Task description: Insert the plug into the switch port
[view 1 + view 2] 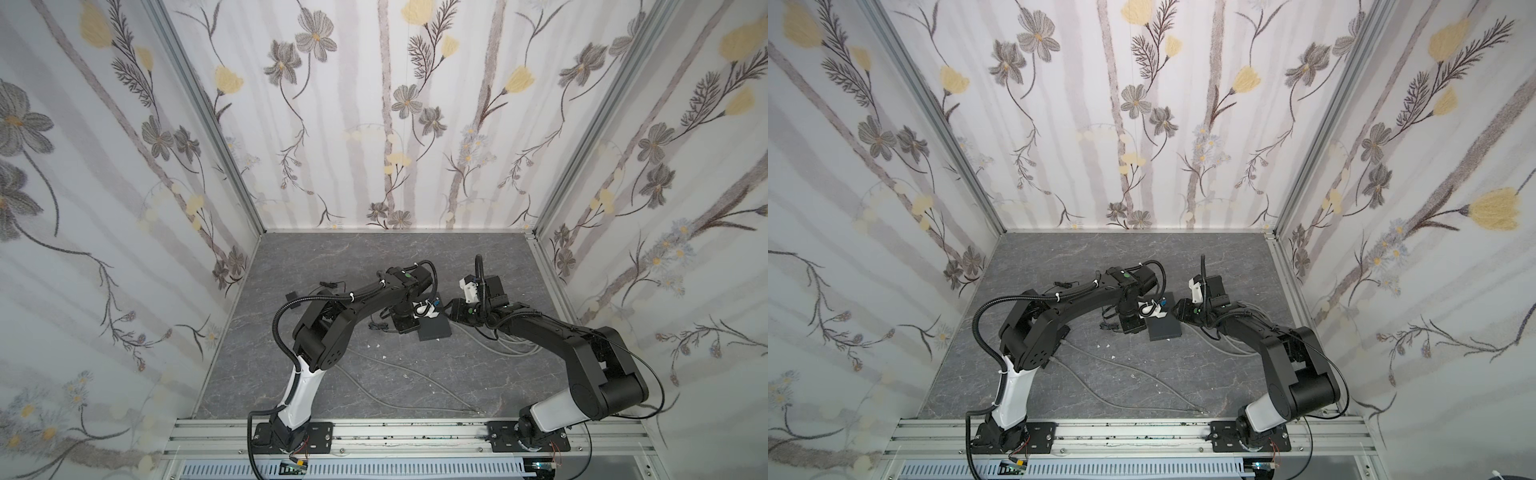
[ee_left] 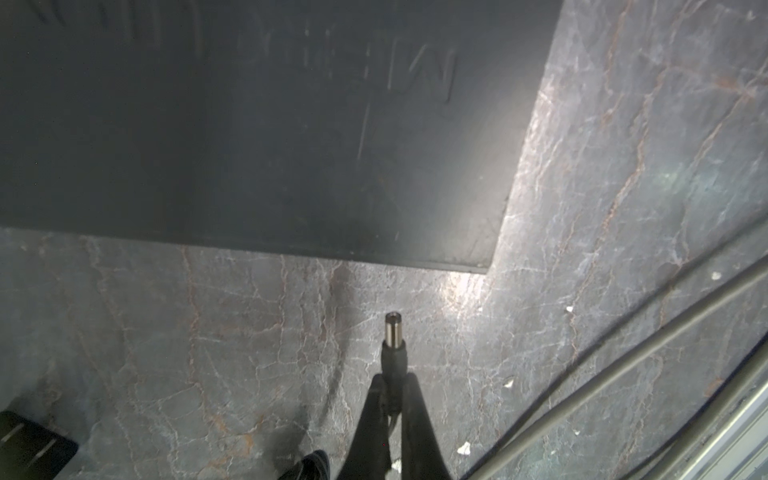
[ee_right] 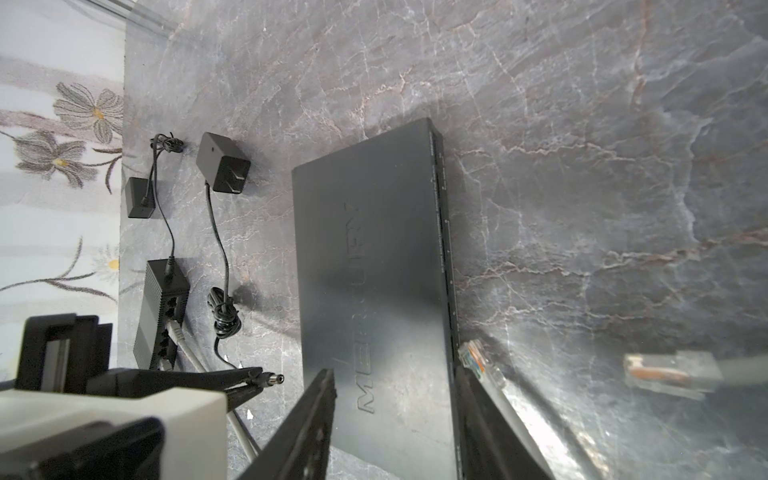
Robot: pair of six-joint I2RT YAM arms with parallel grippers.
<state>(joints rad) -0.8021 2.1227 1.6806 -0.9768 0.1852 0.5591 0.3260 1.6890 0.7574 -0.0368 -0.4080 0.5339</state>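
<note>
The switch [image 3: 374,266] is a flat dark box lying on the grey marble-look table, seen in both top views [image 1: 434,330] [image 1: 1165,328]. My left gripper [image 2: 390,388] is shut on the plug [image 2: 392,332], a black barrel plug with a metal tip. The tip points at the switch's long edge [image 2: 291,249] near one corner, a short gap away. The right wrist view also shows the plug [image 3: 276,379] beside the switch. My right gripper [image 3: 395,386] is open, its fingers [image 3: 316,415] spread over the switch's near end. Whether they touch it is unclear. The port is hidden.
A black power adapter [image 3: 222,162], a small black box [image 3: 139,197] and a smaller hub [image 3: 160,316] with cables lie past the switch. Two clear network plugs [image 3: 478,361] [image 3: 669,374] rest along its other side. Grey cables [image 1: 395,374] cross the front table.
</note>
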